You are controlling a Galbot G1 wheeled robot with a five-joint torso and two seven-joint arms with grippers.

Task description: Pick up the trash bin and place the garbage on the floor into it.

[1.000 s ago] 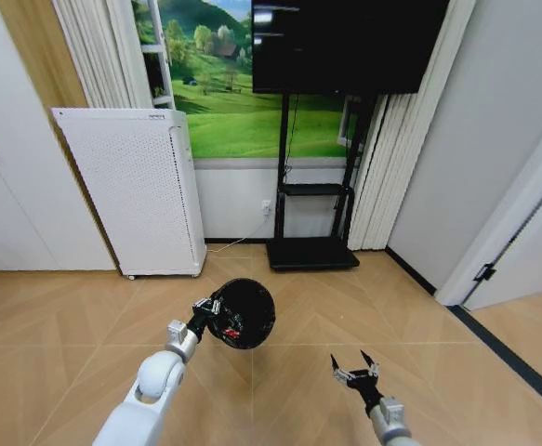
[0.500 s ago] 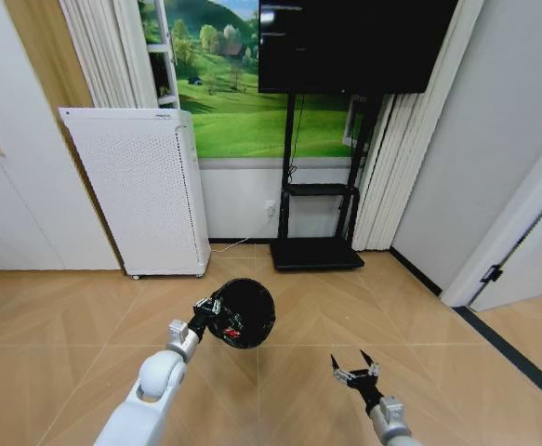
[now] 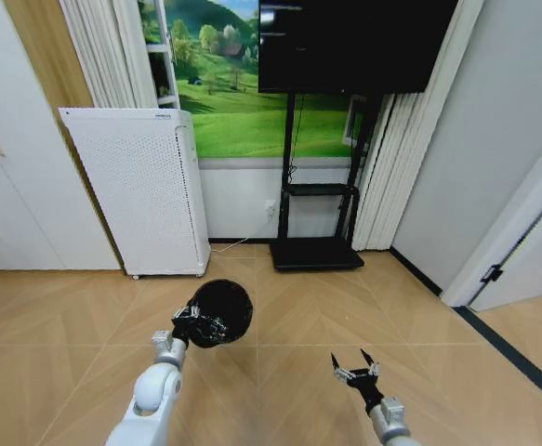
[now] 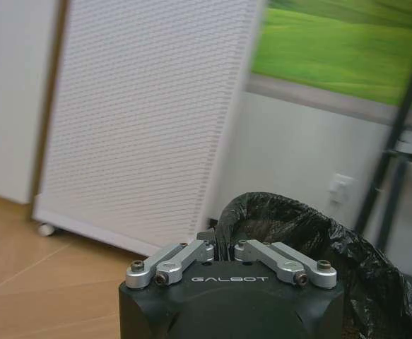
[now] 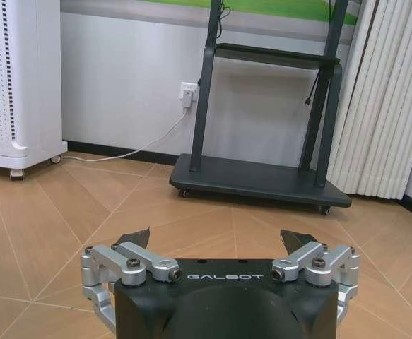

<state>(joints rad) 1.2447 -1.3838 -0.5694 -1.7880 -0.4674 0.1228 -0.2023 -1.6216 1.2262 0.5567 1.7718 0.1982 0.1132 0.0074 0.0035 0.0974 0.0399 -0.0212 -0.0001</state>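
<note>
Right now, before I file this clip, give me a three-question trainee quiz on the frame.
1. True or false: the trash bin stands on the floor.
2. Which end effector holds the bin: A left, B right?
3. Fill in: the right end effector's jaws are ____.

Key: 1 false, the left end effector holds it aloft by the rim. 2 A. 3 open, holding nothing.

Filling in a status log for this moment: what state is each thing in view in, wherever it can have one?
trash bin: held off the floor, tipped, lined with a black bag
left gripper: fingers shut on the bin's rim
right gripper: fingers open, holding nothing, low over the floor
TV: screen dark
white appliance: upright against the wall
</note>
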